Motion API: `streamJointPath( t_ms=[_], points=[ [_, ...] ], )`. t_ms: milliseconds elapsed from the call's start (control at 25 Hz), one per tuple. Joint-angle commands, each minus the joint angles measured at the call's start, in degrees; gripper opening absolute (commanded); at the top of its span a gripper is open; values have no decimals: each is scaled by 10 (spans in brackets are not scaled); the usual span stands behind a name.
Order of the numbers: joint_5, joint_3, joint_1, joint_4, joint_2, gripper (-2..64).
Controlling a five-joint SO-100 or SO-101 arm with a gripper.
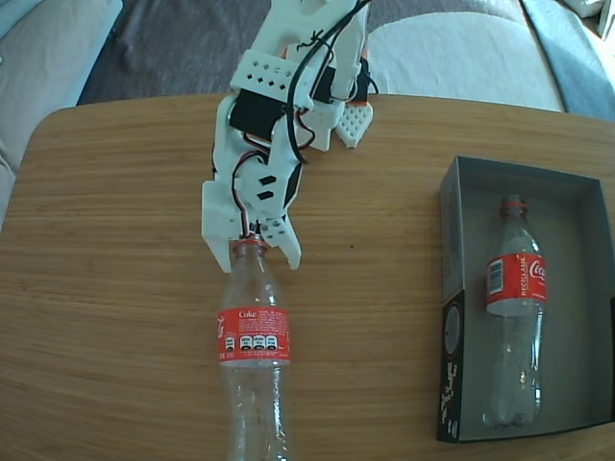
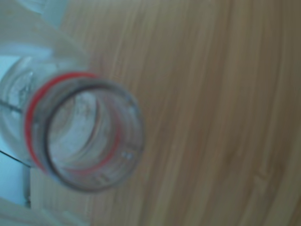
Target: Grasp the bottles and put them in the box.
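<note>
Clear bottle (image 1: 254, 336) base cut off; end effector (image 1: 252, 252) grip unclear.

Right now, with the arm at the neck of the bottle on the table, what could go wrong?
The gripper sits at the open mouth of the bottle on the table; a grasp this far from the body may let it swing or slip. The box already holds another bottle, so the free space is narrow and the two may collide.
</note>
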State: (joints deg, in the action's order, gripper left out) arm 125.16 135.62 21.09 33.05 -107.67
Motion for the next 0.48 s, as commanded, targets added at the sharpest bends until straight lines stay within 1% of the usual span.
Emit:
streamJointPath(
  t_ms=[0,80,120,280,440],
  points=[
    [2,-3,6,-4,-3,396],
    [2,-3,7,-4,-3,391],
    [2,-2,7,-4,-3,374],
    [2,2,4,-4,-3,259],
    [1,0,4,-4,-5,166]
  ],
)
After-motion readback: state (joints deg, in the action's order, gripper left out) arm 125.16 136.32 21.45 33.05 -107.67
